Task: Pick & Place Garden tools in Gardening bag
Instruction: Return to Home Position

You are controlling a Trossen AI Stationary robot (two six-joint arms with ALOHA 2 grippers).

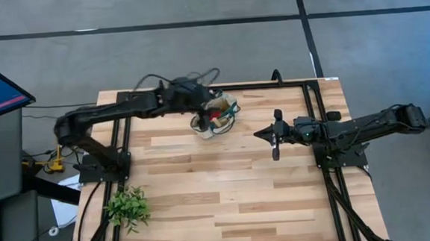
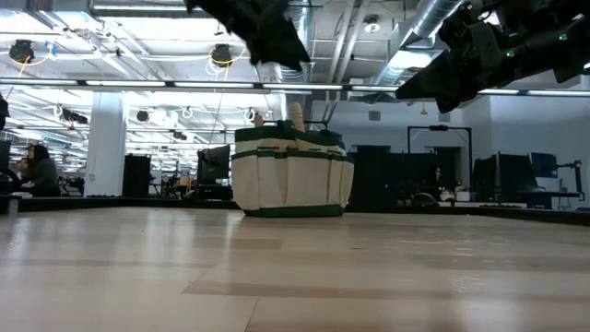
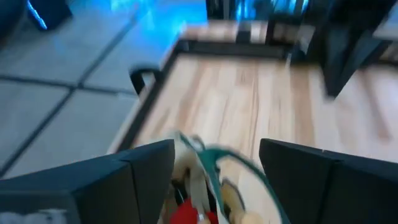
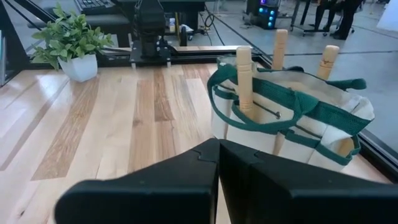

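Closed pad to pad on nothing, the right gripper [image 4: 217, 146] hangs above the plank table [image 4: 93, 124] near the gardening bag [image 4: 311, 118], a round beige fabric tote with green trim and looped handles, three pale wooden tool handles [image 4: 244, 81] standing in it. The left gripper [image 3: 217, 149] hovers spread wide and empty over the bag's mouth, where a red tool [image 3: 185, 214] shows.
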